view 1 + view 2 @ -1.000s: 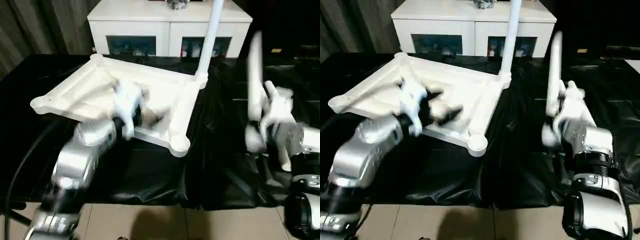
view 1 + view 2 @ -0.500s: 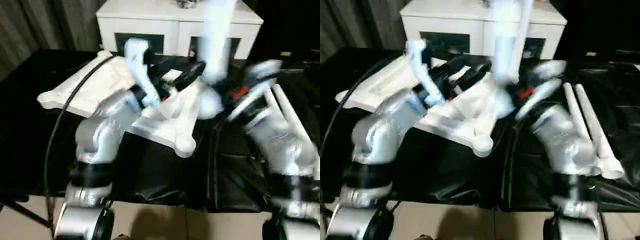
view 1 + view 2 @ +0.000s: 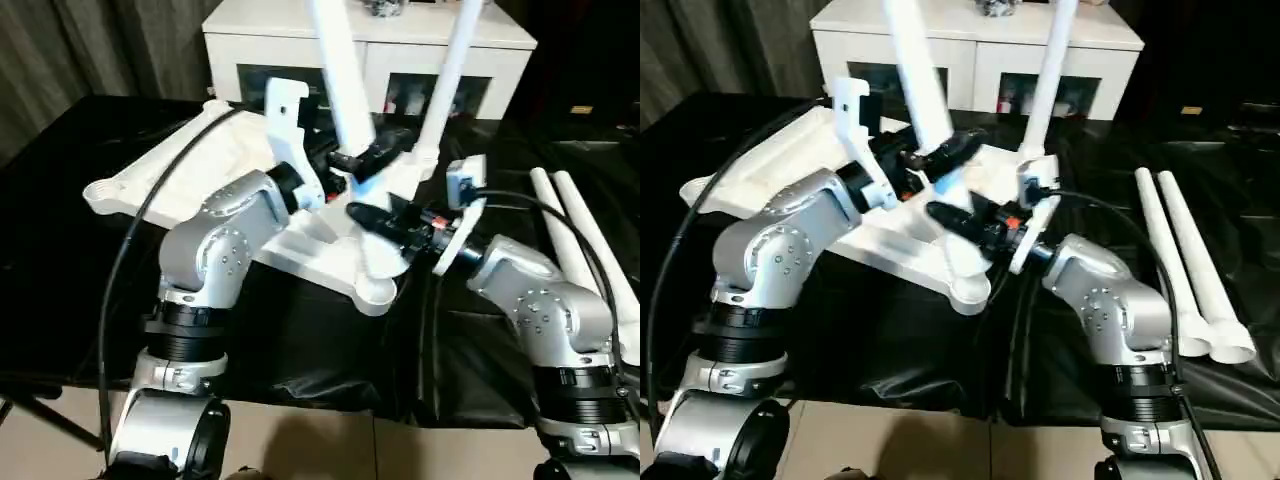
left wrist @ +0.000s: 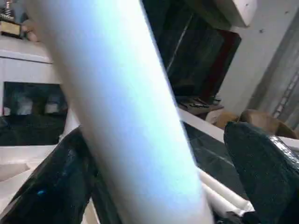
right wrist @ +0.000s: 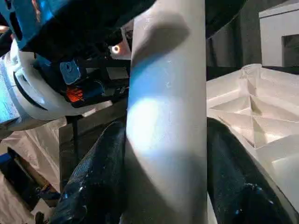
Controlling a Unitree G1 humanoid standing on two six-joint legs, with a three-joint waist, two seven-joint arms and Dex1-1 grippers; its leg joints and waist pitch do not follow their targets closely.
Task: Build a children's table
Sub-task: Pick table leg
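Tabletop (image 3: 190, 180) lies ribbed side up on the black table (image 3: 60, 250); right gripper (image 3: 375, 215) clamps a white leg (image 3: 340, 70) above it, left gripper (image 3: 375, 158) spread wide around that leg.

Glossy white plastic leg (image 3: 340, 70), crinkly black sheet (image 3: 300, 340).

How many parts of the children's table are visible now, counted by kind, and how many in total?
Table top: 1
Legs: 4 (one upright in a far corner socket, one between the grippers, two lying on the black cover)
Total: 5
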